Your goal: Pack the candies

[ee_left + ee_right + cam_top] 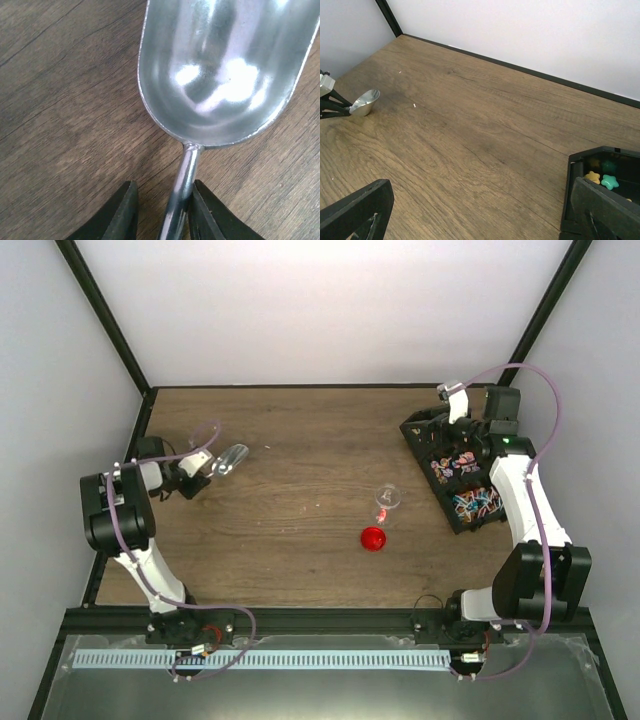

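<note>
Wood counter (300,440), white walls. Top view: the candies (472,502) lie in a black tray (412,432) at the right. A clear jar (388,498) stands near the centre, with a red lid (373,538) just below it. A scoop (231,458) lies at the left.

Left wrist view: the left fingers (120,215) stand narrow around the scoop's handle (181,190). The handle touches the right-hand finger, and a gap shows at the other. The bowl faces up on the counter.

Right wrist view: the right fingers (360,210) spread wide, holding nothing. The tray's corner sits lower right, with yellow and teal stars (600,178) inside. The scoop is at the far left.
</note>
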`<state>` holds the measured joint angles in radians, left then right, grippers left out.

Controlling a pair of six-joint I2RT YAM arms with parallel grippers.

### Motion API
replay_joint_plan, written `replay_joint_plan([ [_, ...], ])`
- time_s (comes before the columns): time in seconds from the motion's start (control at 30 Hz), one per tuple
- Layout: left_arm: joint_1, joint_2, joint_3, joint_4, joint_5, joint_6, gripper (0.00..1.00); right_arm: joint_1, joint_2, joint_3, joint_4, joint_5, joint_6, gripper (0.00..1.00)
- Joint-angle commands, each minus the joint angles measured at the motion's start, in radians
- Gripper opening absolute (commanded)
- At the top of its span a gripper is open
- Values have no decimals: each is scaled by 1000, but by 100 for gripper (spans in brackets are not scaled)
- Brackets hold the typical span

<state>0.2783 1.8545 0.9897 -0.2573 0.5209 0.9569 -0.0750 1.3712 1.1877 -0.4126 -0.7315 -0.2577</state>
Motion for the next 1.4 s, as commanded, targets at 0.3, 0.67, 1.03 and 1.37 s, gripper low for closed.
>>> replay_joint_plan([
  [0.3, -81, -199, 19, -127, 45, -54, 4, 12, -7, 23, 26, -128, 137, 100],
  [0.67, -487, -425, 99, -341, -99, -61, 4, 132, 200, 133, -209, -275, 200, 97],
  [1.03, -775, -409, 153, -369, -212, -139, 4, 261, 313, 156, -301, -411, 206, 70],
  [1.37, -851, -366, 180, -350, -239, -126, 4, 318, 340, 149, -283, -406, 237, 40],
])
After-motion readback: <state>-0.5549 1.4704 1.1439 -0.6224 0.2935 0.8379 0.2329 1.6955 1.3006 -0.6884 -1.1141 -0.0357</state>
